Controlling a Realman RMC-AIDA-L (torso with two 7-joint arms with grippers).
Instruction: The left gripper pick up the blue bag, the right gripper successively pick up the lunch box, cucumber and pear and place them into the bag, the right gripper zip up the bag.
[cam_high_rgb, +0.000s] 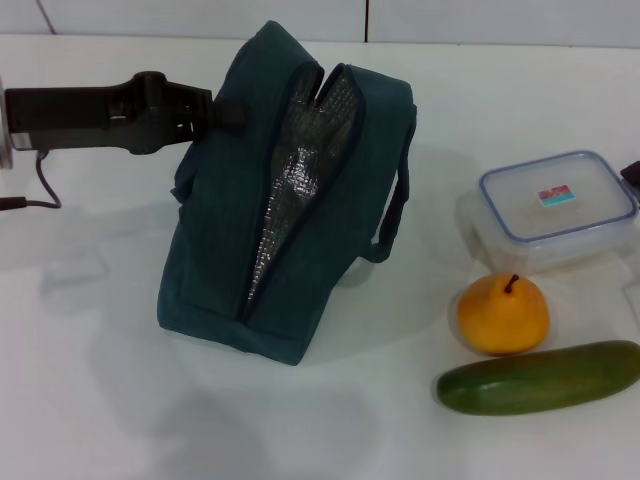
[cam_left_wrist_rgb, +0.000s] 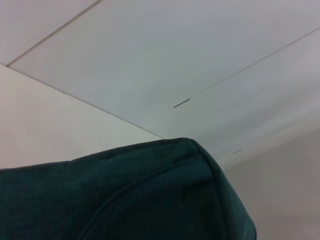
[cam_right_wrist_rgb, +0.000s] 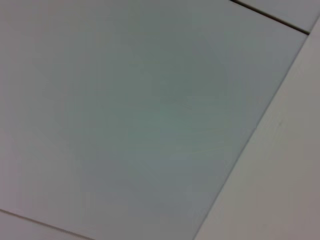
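My left gripper (cam_high_rgb: 228, 112) comes in from nine o'clock and is pinched on the upper rear edge of the blue bag (cam_high_rgb: 300, 210), propping it tilted on the table (cam_high_rgb: 100, 400) so the unzipped mouth with its silver lining gapes toward me for loading. At three o'clock, well apart from the bag, wait the lunch box (cam_high_rgb: 550, 205), then the pear (cam_high_rgb: 503, 315) just nearer, and the cucumber (cam_high_rgb: 540, 378) nearest me. My right gripper just shows at the right edge of my head view.
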